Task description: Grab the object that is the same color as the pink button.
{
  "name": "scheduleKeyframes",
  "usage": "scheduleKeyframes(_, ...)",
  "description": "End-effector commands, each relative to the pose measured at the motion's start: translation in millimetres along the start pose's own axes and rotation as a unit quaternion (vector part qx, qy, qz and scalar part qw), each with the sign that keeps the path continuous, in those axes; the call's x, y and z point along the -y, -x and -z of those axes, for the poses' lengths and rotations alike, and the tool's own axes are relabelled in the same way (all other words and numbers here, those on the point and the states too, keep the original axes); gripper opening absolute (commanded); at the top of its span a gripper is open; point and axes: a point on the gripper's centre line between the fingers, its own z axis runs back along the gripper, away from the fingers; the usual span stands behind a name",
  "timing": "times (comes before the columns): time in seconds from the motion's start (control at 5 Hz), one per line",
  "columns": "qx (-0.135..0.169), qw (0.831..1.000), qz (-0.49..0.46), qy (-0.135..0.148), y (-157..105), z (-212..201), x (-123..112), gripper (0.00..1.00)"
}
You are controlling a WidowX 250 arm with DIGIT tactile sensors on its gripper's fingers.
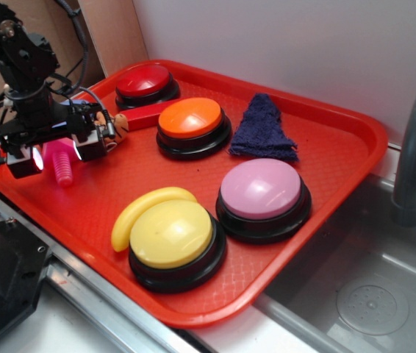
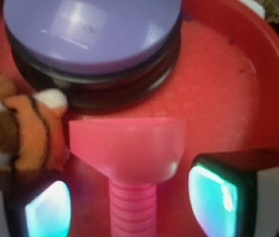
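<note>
Exterior view: tray contents, pincer at pink bolt

Red tray (image 1: pixel 340 125): beside sink, carrying all items listed.
Pink button (image 1: pixel 261 188): mauve dome, black base, right-centre of tray; colour reference only.
Lavender button (image 2: pixel 92 29): just beyond bolt head in wrist view.
Pincer (image 1: pixel 50 154): over left edge of tray, jaws spread, holding nothing; pads (image 2: pixel 48 210) flanking bolt shaft, not touching it.
Tiger toy (image 2: pixel 18 131): touching bolt head on one side; snag risk.
Pink bolt (image 2: pixel 129 153): lying flat, head toward lavender button. Judged light, rigid, smooth plastic; ribbed shaft likely best purchase, flared head apt to slip.
</note>
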Motion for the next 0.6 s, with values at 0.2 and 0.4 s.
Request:
scheduleKeyframes(0.2, -0.008, 0.999, 0.017, 0.040, -3.7, -0.4, -2.0, 0.00)
scheduleKeyframes(0.4, -0.008, 0.998, 0.036, 0.050, -4.3, -5.4, 0.5, 0.00)
